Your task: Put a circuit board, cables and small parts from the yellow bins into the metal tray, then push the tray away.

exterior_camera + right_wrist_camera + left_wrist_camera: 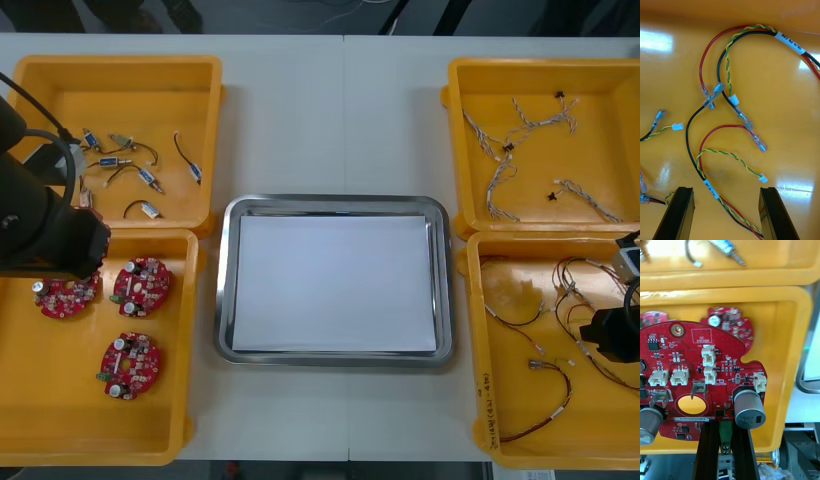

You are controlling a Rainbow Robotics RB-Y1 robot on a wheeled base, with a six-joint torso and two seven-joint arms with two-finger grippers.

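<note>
Red round circuit board (707,375), clenched by one edge in our left gripper (725,450) at the near-left yellow bin (50,400); that slim hold could let it twist free before the metal tray (335,203). Our right gripper (726,213) hangs released above red-and-yellow cables (727,60).

Red circuit board (696,363), yellow bins (130,62), white-lined tray (225,290)
</note>
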